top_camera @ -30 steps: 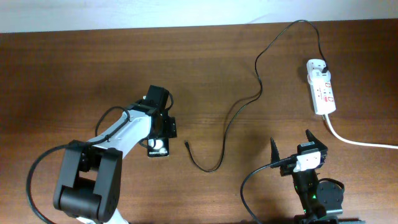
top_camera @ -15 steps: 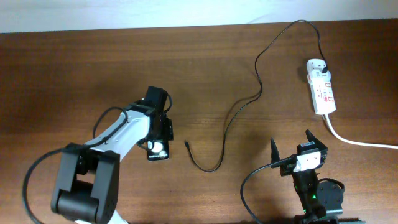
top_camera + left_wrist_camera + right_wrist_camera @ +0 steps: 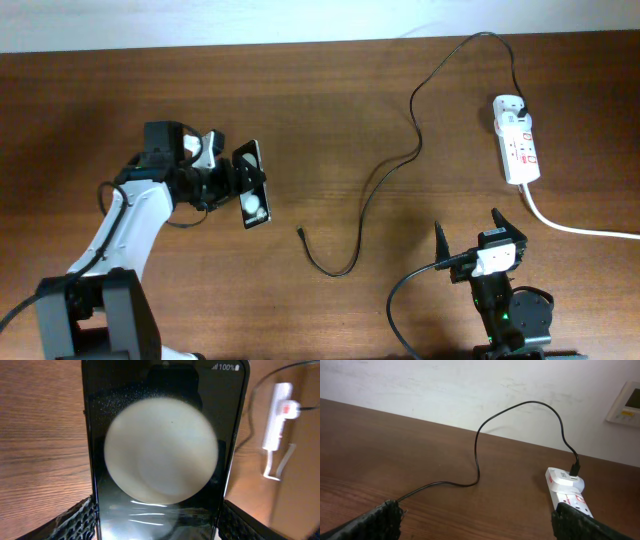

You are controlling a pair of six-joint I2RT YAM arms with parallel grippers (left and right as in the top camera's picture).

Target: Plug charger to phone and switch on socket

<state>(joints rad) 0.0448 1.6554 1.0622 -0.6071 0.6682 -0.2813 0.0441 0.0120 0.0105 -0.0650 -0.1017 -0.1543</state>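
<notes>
The black phone (image 3: 253,188) is held on edge, tilted, in my left gripper (image 3: 236,186), which is shut on it at the left-middle of the table. In the left wrist view the phone (image 3: 160,450) fills the space between the fingers (image 3: 157,527), with a large round white reflection on its screen. The thin black charger cable (image 3: 375,180) lies on the table; its tip (image 3: 301,234) is free, right of the phone, and its plug (image 3: 520,103) sits in the white socket strip (image 3: 518,140). My right gripper (image 3: 480,238) is open and empty at the front right.
The socket's thick white cord (image 3: 575,228) runs off the right edge. In the right wrist view the cable (image 3: 477,455) and socket (image 3: 567,491) lie ahead of the open fingers (image 3: 475,520), with a white wall and a wall panel (image 3: 629,402) behind.
My left arm moved up with the phone in its grip; the phone rose off the table and turned on edge. The right arm, cable and socket have not moved.
</notes>
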